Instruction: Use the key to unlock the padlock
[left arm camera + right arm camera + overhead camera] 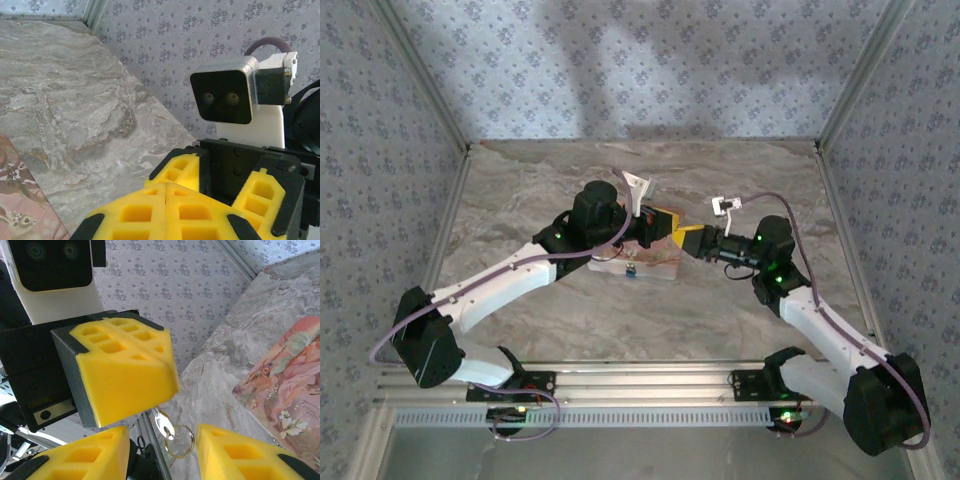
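Left gripper [665, 222] is reaching in from the left over the middle of the marble table [540, 190]. Its yellow fingers [125, 365] are pressing flat against each other and clamping the key [163, 424]. From the right wrist camera I am seeing the silvery key poking out beneath those closed fingers, with a thin key ring [180, 442] dangling from it.

Just under that arm, the flat pink box [655, 262] is lying on the table. The padlock [631, 270] is showing as a tiny blue speck at the box's near edge, too small for me to tell how it is lying.

Moving right, the right gripper [688, 240] is pointing straight at the left one, the two nearly tip to tip above the right end of the box. Its jaws are standing apart and holding nothing. Its yellow fingers [235, 450] are sitting either side of the hanging ring, without touching it as far as I can tell.
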Motion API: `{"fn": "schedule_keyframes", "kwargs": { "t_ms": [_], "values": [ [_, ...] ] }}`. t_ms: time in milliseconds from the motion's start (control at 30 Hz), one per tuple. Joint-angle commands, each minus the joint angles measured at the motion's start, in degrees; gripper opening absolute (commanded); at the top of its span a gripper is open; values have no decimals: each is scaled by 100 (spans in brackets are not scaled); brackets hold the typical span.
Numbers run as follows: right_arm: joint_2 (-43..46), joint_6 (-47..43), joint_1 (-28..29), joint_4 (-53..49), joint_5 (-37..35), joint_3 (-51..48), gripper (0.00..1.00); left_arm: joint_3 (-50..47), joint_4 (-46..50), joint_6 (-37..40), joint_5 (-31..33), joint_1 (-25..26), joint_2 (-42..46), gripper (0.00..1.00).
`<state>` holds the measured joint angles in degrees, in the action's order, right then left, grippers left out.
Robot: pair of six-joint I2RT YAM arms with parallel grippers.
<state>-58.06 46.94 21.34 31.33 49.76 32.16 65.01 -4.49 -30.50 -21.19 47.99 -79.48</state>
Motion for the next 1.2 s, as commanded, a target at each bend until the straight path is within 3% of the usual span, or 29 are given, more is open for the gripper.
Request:
{"fn": "schedule_keyframes", "kwargs": {
  "t_ms": [0, 567, 867, 967, 1033, 1167],
  "values": [
    [-38, -87, 52, 190, 34, 193, 39, 205, -94, -14, -139, -22, 127, 0],
    [-63, -149, 91, 1, -70, 160, 19, 196, -83, -27, -92, -22, 104, 0],
    [31, -371, 90, -469, -183, 198, 2, 185, -38, -34, -35, -67, 138, 0],
    [49, -530, 91, -737, -250, 221, 0, 171, 28, -26, 17, -110, 191, 9],
    [40, -661, 91, -1003, -328, 257, 0, 162, 148, -17, 117, -149, 274, 28],
    [-10, -993, 99, -1584, -570, 341, 0, 79, 707, 125, 519, -208, 564, 54]
  ]
}}
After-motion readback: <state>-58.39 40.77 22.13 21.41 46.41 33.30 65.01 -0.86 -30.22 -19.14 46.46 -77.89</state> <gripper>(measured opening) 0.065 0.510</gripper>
